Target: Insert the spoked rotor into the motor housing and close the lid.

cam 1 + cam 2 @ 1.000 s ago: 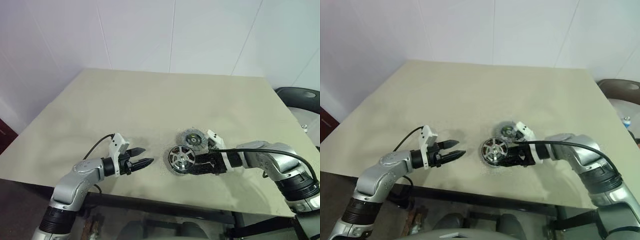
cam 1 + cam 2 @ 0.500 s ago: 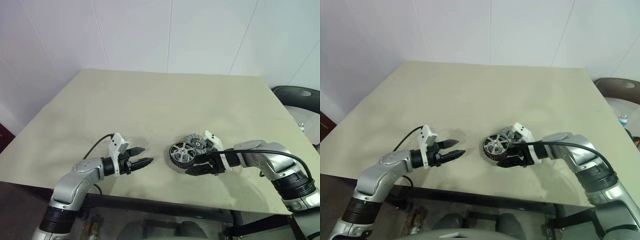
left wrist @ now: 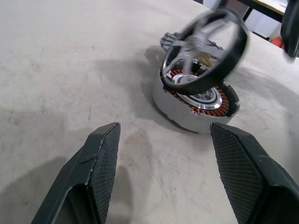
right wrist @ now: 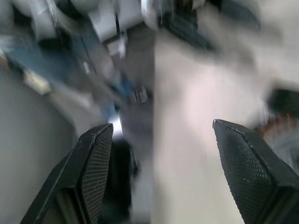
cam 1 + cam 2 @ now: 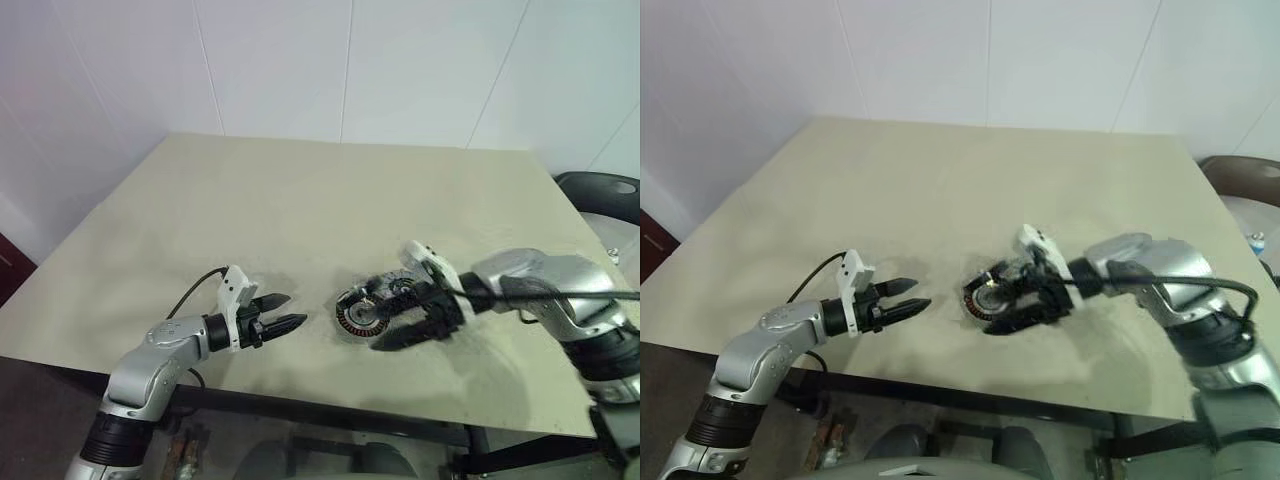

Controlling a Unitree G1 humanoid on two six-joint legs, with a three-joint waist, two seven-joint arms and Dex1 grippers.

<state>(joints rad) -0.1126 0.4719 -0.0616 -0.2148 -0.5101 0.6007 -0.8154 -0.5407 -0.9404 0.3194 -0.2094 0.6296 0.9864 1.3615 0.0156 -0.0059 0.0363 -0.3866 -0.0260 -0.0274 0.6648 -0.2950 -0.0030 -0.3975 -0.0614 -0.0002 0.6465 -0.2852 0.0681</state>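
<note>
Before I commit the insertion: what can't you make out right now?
Rotor: motion-blurred, left wrist view; whether the right gripper holds it is unclear.
Lid: mostly hidden behind rotor, left wrist view.
Housing: far windings covered by rotor.
Right wrist view: smeared by motion.

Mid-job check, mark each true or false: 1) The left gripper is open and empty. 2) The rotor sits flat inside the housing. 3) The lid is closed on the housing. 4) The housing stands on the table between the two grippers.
1) True: the left gripper is open, with nothing in it.
2) False: the spoked rotor is tilted above the motor housing, not seated.
3) False: the housing is uncovered, with its copper windings showing.
4) True: it stands on the table, with the right gripper on its other side.
</note>
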